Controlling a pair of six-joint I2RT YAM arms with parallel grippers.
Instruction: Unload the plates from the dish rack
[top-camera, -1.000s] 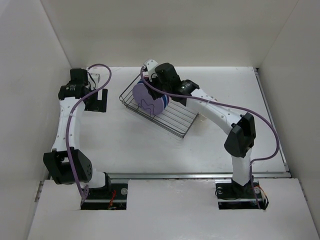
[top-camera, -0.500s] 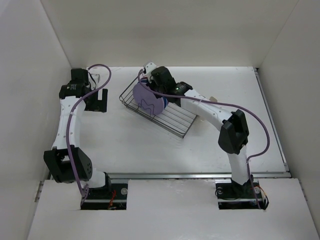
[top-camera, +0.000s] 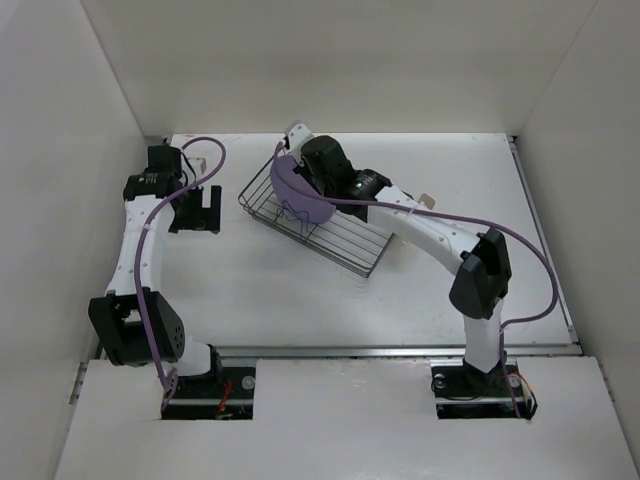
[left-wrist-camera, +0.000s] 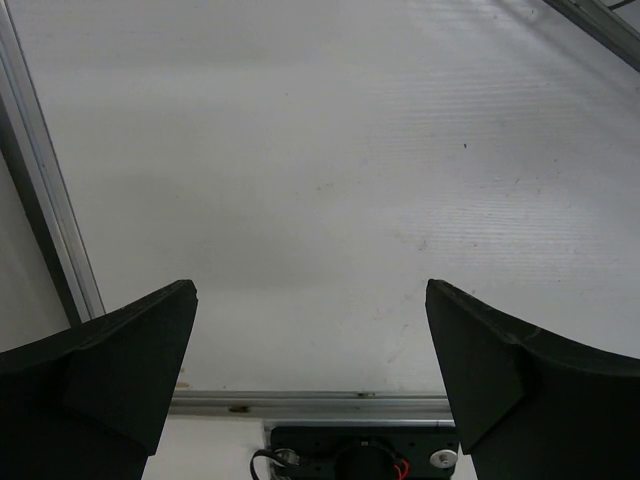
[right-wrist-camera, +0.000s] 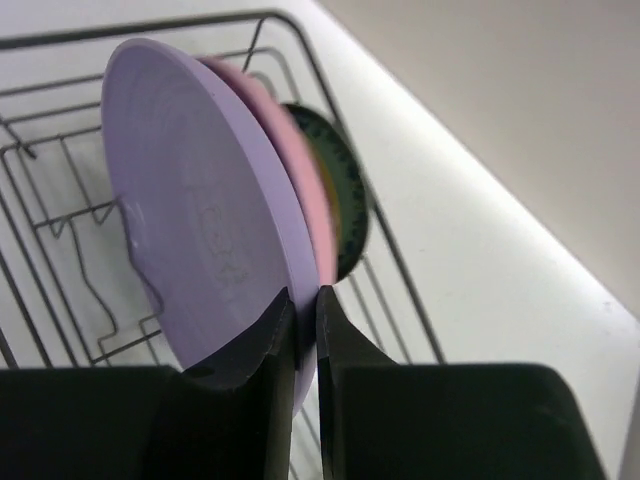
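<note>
Dark wire makes up the dish rack, which sits at an angle around the middle of the table, and the plates are all bunched at its far-left end. The rest of the rack is just bare wire with the wavy divider running through it.

From the right wrist cam the plates stand on edge, leaning a little, stacked close face to face. The lavender plate is out front, the pink plate sits right behind it touching or nearly so, and a dark teal patterned plate is behind that. Can't really tell if anything else is tucked in between them.

The right gripper is down at the lavender plate's rim, fingers pinched narrow with the edge caught between them, so it has that one clamped. The plate is in the rack, not clearly lifted out.

The left gripper hangs over bare table near the left wall, well apart from the rack, fingers spread wide with nothing in them.
</note>
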